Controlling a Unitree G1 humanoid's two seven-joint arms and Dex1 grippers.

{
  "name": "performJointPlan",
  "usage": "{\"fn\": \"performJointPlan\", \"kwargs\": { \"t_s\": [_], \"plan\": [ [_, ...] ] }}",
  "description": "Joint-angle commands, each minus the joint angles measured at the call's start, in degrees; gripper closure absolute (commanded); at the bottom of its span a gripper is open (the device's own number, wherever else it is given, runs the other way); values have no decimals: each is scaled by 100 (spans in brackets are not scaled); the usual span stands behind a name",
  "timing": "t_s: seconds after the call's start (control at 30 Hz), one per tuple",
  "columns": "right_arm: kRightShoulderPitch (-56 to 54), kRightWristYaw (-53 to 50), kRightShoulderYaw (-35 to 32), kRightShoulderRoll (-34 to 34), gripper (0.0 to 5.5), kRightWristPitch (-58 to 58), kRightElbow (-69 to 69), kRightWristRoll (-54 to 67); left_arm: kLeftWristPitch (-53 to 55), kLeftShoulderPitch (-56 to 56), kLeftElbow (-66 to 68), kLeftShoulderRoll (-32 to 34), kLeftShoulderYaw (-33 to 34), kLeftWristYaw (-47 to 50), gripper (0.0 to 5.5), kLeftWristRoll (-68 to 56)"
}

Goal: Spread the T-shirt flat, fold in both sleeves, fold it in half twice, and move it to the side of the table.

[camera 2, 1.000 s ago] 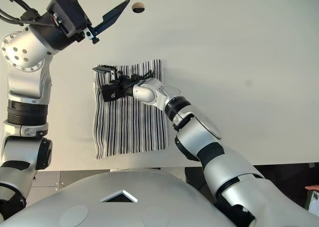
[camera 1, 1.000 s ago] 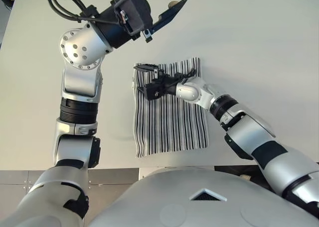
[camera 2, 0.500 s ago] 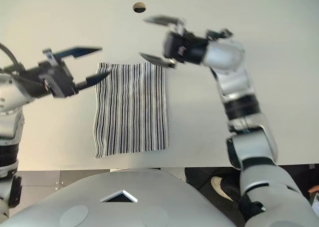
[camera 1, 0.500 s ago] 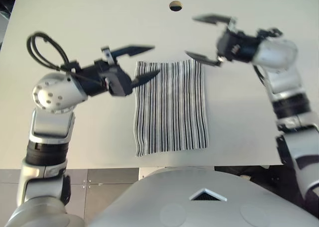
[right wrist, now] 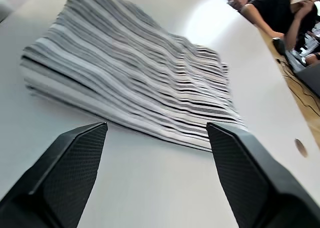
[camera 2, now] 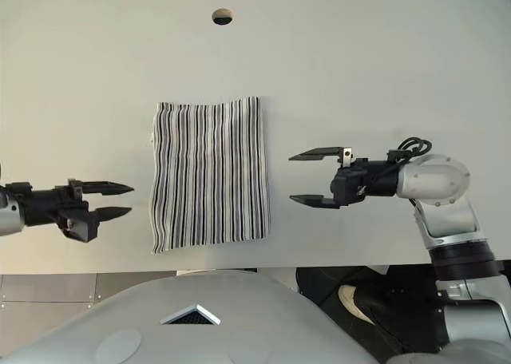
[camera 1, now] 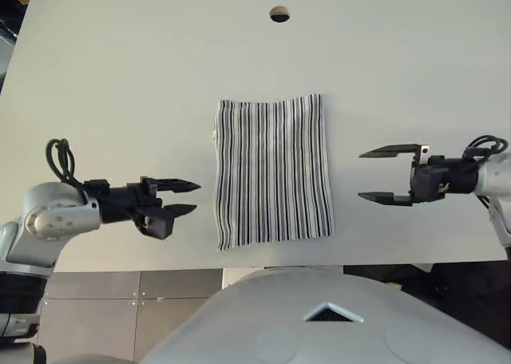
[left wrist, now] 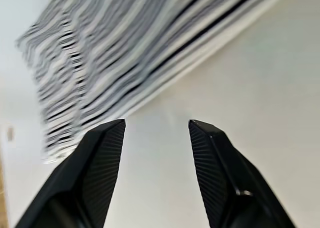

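- Right now you see the T-shirt (camera 1: 273, 171) folded into a striped rectangle, lying flat at the centre of the frame on the white table (camera 1: 120, 77).
- Your left gripper (camera 1: 197, 197) sits at the lower left, tips towards the shirt's lower left edge, fingers narrowly parted, holding nothing.
- Your right gripper (camera 1: 360, 175) sits at the right, fingers spread wide, empty, clear of the cloth.
- A round hole (camera 1: 279, 13) marks the table at top centre.
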Motion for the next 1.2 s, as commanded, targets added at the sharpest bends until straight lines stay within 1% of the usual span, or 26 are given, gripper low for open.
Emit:
{"fn": "performJointPlan", "kwargs": {
  "t_s": [0.03, 0.1, 0.2, 0.33, 0.57, 0.8, 0.9, 0.97, 1.0, 1.1, 1.13, 1.2],
  "plan": [
    [1, -23, 105, 18, 184, -447, 340, -462, -106, 164, -5, 6, -169, 190, 315, 328],
    [32, -100, 148, 47, 184, -665, 495, -640, -107, 185, -13, -5, -297, 250, 315, 401],
    [-148, -89, 264, 117, 184, -850, 755, -756, -58, 409, -117, 2, -323, 414, 315, 499],
    [-238, -292, 325, 225, 184, -1123, 1035, -1004, -62, 399, -195, -29, -480, 587, 315, 612],
    [-364, -474, 488, 262, 184, -1338, 1249, -1173, -117, -219, -95, -362, -994, 861, 315, 899],
    [-533, -492, 662, 279, 184, -1448, 1423, -1137, -97, -392, -98, -434, -1210, 1131, 315, 1167],
    [-550, -444, 764, 281, 179, -1528, 1356, -1041, -88, -343, -115, -397, -1270, 1199, 362, 1196],
    [-438, -500, 862, 286, 179, -1800, 1264, -1099, -126, -375, -69, -354, -1333, 1214, 400, 1213],
    [-369, -523, 905, 303, 179, -1870, 1205, -1068, -138, -382, -54, -337, -1356, 1224, 407, 1222],
    [-243, -727, 1049, 451, 179, -2250, 1061, -1167, -163, -367, -35, -312, -1388, 1265, 470, 1258],
    [-229, -797, 1099, 509, 179, -2374, 1021, -1238, -169, -367, -37, -305, -1396, 1281, 472, 1277],
    [-225, -893, 1189, 547, 179, -2509, 997, -1312, -166, -371, -46, -295, -1408, 1316, 500, 1298]
  ]
}}
